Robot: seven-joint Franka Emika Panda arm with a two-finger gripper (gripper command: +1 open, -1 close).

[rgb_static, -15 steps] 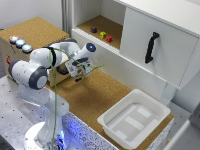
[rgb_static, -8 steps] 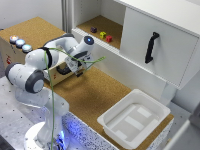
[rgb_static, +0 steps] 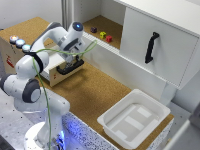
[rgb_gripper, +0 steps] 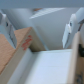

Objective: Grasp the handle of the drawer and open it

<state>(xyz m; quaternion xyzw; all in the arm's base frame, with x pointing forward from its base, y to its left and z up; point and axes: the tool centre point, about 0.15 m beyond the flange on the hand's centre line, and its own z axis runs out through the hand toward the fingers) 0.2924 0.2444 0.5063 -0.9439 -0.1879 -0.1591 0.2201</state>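
The drawer (rgb_static: pixel 57 74), a small tan box at left of centre in the exterior view, is approached from above by the gripper (rgb_static: pixel 73 61), and is already pulled open. In the wrist view the fingers (rgb_gripper: pixel 72 30) are seen spread apart, with nothing gripped between them.

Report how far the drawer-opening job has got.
Done: the approach and the pull. The gripper sits right over the open drawer. In hand: nothing. In the wrist view the fingers stand wide apart, so nothing is clamped. Left: nothing. The exterior view shows that the drawer is out.
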